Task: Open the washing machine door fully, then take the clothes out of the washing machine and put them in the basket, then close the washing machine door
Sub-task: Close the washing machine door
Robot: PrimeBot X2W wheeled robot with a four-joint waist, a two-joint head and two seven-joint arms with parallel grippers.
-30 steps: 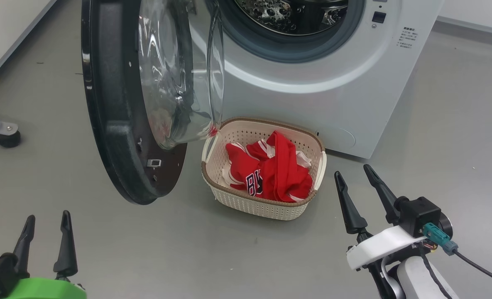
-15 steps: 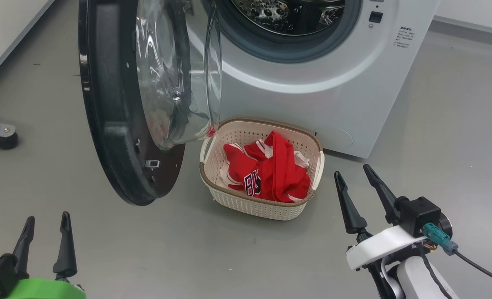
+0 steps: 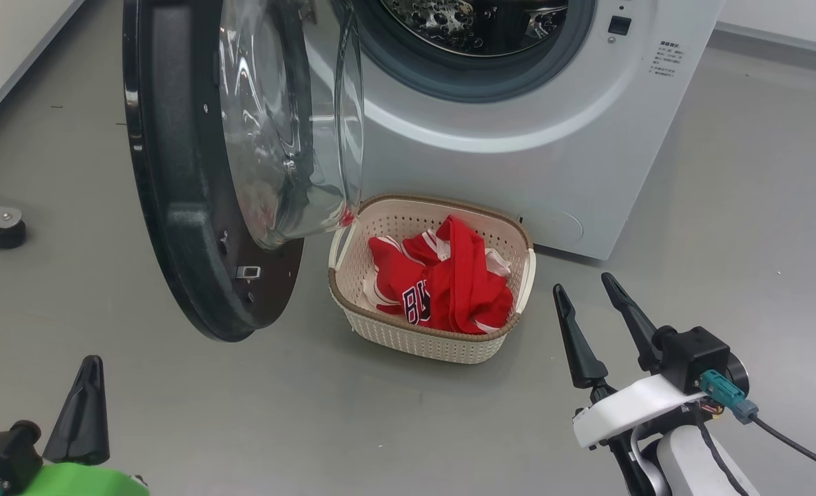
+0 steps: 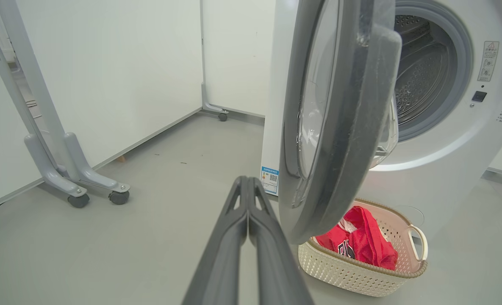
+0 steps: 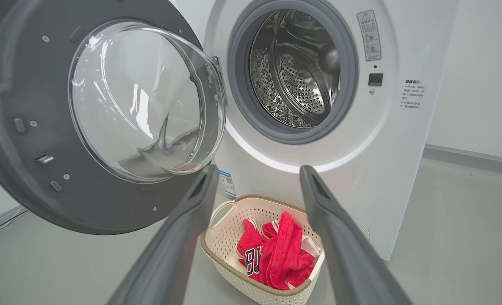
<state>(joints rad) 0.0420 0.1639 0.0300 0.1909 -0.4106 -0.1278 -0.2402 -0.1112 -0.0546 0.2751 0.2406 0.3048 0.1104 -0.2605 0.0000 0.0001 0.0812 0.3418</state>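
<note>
Red clothes [image 3: 442,282] heaped in cream basket [image 3: 414,341] on floor [image 3: 311,413], just before washing machine [image 3: 559,158]. Door [image 3: 166,207] swung open, glass bowl overhanging basket's left rim. Right claw [image 3: 582,283] released, fingers spread, near basket's right side, not touching. Left claw [image 3: 91,365] clenched, empty, lower left, well apart from basket, below door.

Smooth grey floor [image 3: 394,420], evenly lit with faint glare. In the left wrist view, white walls [image 4: 119,63] meet in a corner near twelve o'clock, and a grey stand [image 4: 43,140] on castors [image 4: 118,197] sits at nine. In the right wrist view, grey skirting [image 5: 471,154] runs at three.
</note>
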